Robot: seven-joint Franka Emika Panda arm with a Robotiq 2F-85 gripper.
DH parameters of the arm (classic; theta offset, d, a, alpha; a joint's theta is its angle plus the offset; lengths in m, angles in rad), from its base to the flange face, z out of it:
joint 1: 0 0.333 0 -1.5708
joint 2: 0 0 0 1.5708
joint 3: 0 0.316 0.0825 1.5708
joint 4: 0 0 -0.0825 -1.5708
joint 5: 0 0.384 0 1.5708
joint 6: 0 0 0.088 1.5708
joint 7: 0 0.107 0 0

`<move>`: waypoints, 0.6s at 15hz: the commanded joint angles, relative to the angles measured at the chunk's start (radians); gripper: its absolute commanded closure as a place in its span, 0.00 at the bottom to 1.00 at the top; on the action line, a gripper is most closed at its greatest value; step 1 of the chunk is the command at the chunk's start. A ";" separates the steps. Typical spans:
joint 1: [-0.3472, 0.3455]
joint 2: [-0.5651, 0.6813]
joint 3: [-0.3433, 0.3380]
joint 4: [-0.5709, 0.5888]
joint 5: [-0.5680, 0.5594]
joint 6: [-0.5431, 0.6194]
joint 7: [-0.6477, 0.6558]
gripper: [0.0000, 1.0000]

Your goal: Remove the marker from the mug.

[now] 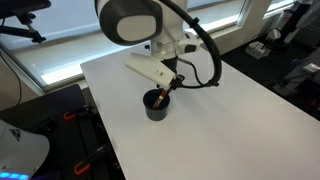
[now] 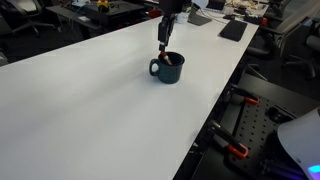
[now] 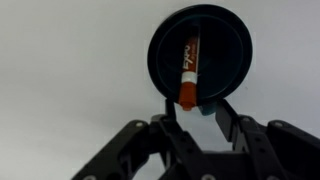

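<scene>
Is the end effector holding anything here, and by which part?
No, nothing: the end effector brackets the red-orange end of the dark thin marker in the near-black round mug.

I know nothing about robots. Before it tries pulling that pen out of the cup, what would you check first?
1. Marker is in the mug: ok. Its red-orange end pokes past the rim towards the gripper.
2. Gripper is lined up with the marker: ok. In the wrist view, the red-orange end sits between the fingers.
3. Fingers are actually pinching the marker: no.
4. Mug stands upright on the table: ok in both exterior views.
</scene>
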 commanded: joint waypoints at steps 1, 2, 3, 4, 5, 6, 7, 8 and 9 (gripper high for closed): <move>-0.017 0.008 0.027 -0.009 0.049 0.021 -0.035 0.51; -0.017 0.012 0.028 -0.008 0.050 0.020 -0.031 0.49; -0.018 0.016 0.028 -0.006 0.047 0.018 -0.026 0.51; -0.019 0.020 0.028 -0.005 0.039 0.016 -0.021 0.52; -0.021 0.023 0.026 -0.004 0.031 0.013 -0.014 0.52; -0.022 0.026 0.024 -0.004 0.025 0.010 -0.009 0.55; -0.024 0.029 0.022 -0.004 0.020 0.010 -0.006 0.58; -0.026 0.030 0.020 -0.005 0.012 0.010 -0.002 0.61; -0.028 0.032 0.018 -0.005 0.007 0.006 0.000 0.62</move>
